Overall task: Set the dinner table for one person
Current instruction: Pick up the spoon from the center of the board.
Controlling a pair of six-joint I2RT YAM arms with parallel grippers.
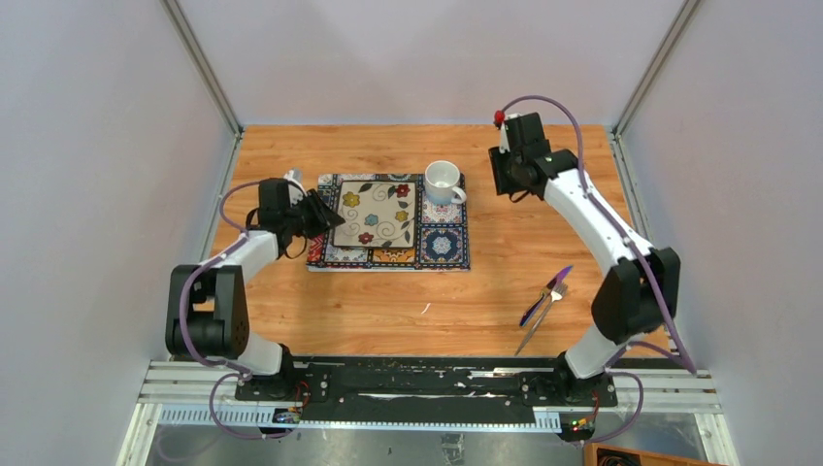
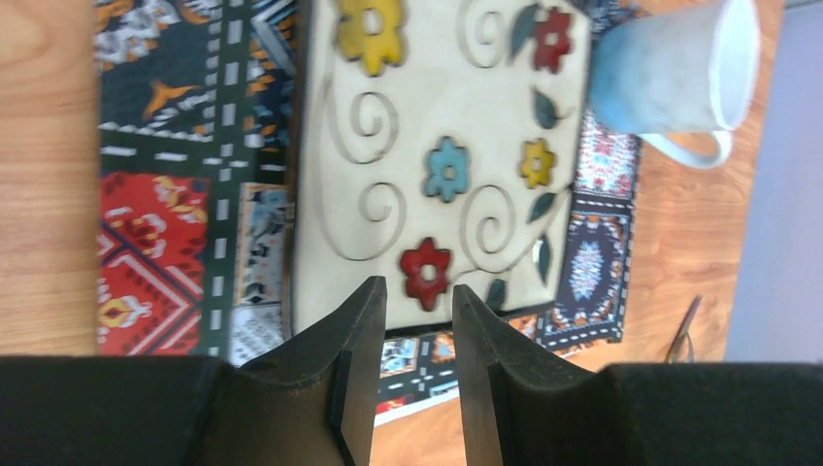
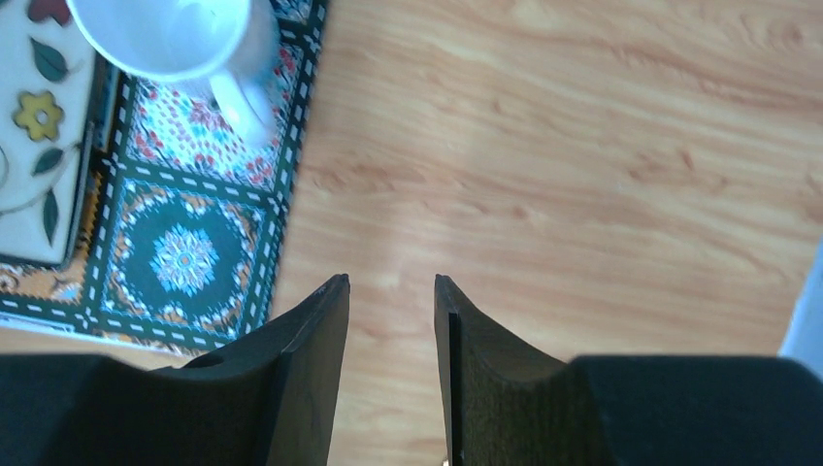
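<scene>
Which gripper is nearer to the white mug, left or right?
Right. The right gripper hangs just right of the mug; the left gripper is at the plate's left edge.

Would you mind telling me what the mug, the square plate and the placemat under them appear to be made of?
The mug looks like glazed ceramic: a smooth, pale wall with a soft sheen. The square plate seems ceramic too, matte cream with painted flowers, though melamine is possible. The placemat looks like printed cloth: thin and flat, with a tile pattern and no shine.
</scene>
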